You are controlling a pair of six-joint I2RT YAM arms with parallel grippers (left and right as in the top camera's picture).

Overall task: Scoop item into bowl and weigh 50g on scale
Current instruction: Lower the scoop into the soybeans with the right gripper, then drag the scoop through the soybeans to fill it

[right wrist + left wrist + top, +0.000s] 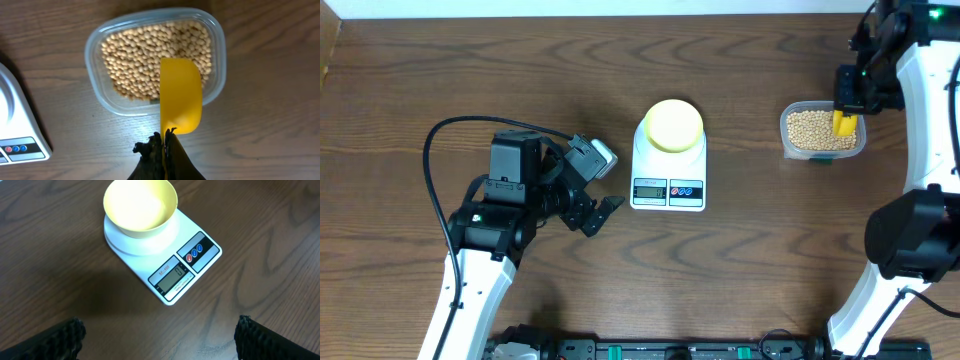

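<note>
One scoop [181, 95], pinched by right jaws at btm centre, should be dipped shallow into beans [140, 55] & lifted level; left jaws are spread, idle.

In the right wrist view the scale [20, 135] is cut off by the left edge, and only one corner shows. In the tub [97, 95] to the right of the scale, the scoop [181, 95] covers part of the beans [145, 55], and its handle is hidden between the right fingers [150, 160]. In the left wrist view facing the scale, the left fingers [57, 340] are cropped by the bottom edge, with only the tips visible. The bowl [140, 205] on the scale hides most of the platform [117, 242]. The digits on the scale's display [172, 277] are too blurred to read.
</note>
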